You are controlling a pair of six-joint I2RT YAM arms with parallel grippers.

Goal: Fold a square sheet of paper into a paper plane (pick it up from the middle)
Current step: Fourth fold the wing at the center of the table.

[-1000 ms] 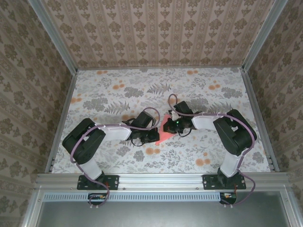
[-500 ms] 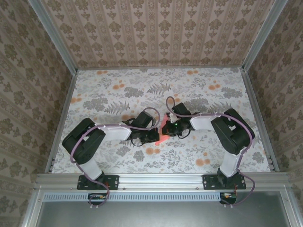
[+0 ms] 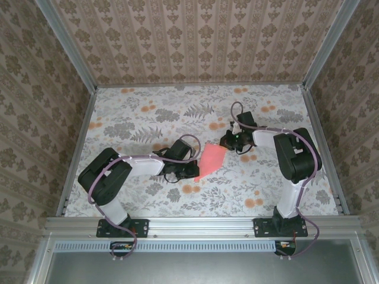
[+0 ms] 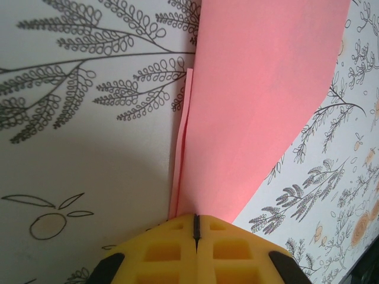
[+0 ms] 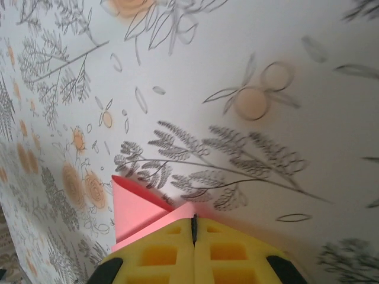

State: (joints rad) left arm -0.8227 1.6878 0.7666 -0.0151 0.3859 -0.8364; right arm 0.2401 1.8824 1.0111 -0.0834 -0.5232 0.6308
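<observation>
Here, at the near edge, a silver aluminium rail (image 3: pixel 201 225) is carrying the bases of the black-and-white left arm (image 3: pixel 142 164) and right arm (image 3: pixel 293 157). The left gripper (image 3: pixel 192 172), its yellow fingers (image 4: pixel 166 254) pressed together, is clamping the narrow lower tip of a thin salmon-pink paper sheet (image 3: pixel 212 158) folded into a tapering wedge. The right gripper (image 3: pixel 225 145), jaws likewise together, is sliding over the sheet's upper right corner, which in its wrist camera is poking out as a pink point left of the yellow pads (image 5: pixel 160 257). The sheet is stretching between the two grippers near the table's middle, low over a white tablecloth (image 3: pixel 148 118) printed with grey ferns and orange flowers. Beyond, beige damask-patterned wall panels (image 3: pixel 195 41) are enclosing the table on three sides, framed by aluminium corner posts (image 3: pixel 66 44).
</observation>
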